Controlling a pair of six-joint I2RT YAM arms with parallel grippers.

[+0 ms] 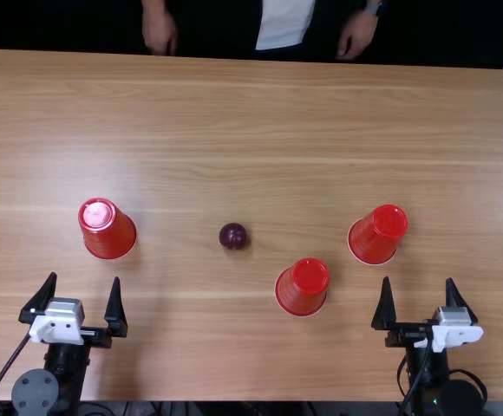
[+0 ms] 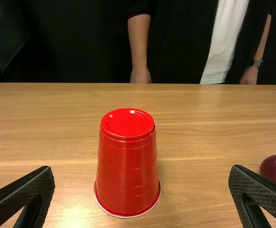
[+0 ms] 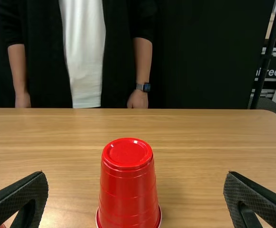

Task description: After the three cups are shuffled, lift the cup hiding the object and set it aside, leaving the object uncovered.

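Left gripper (image 1: 82, 280), right gripper (image 1: 417, 282) hovering over near edge of table (image 1: 251, 113) — fingers spreading wide, holding nothing. Just beyond, middle cup (image 1: 303, 285) sitting upside down, right of centre. Farther — dark ball (image 1: 232, 235) lying uncovered between left cup (image 1: 106, 227) and right cup (image 1: 377, 232), touching neither.

A wooden table (image 1: 251, 113) is stretching to a black backdrop (image 3: 209, 52), and a dark pole (image 3: 263, 52) is leaning at far right.
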